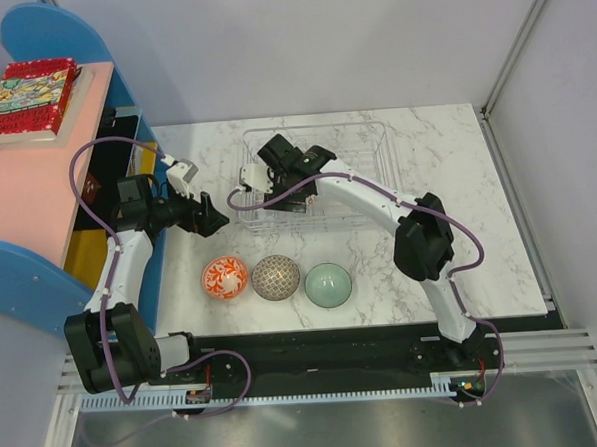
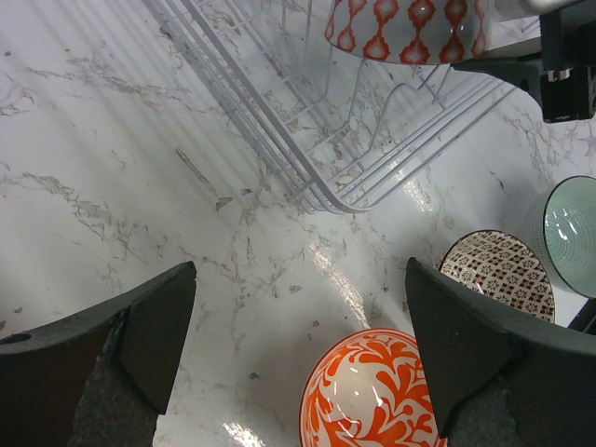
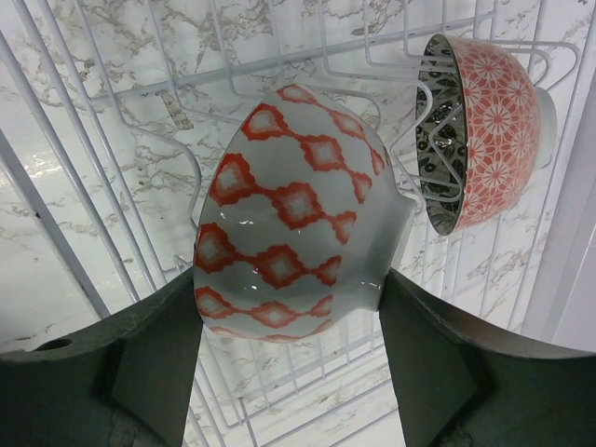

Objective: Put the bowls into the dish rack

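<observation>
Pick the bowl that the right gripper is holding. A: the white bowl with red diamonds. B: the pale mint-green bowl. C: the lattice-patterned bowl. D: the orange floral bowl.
A: the right gripper clamps the white bowl with red diamonds over the dish rack, while the orange floral bowl, lattice-patterned bowl and mint-green bowl sit on the table.

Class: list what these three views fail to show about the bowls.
- Top view: held bowl hidden beneath right arm.
- Right wrist view: its inside faces away.
- Left wrist view: orange bowl cut by bottom edge, mint bowl by right edge.
</observation>
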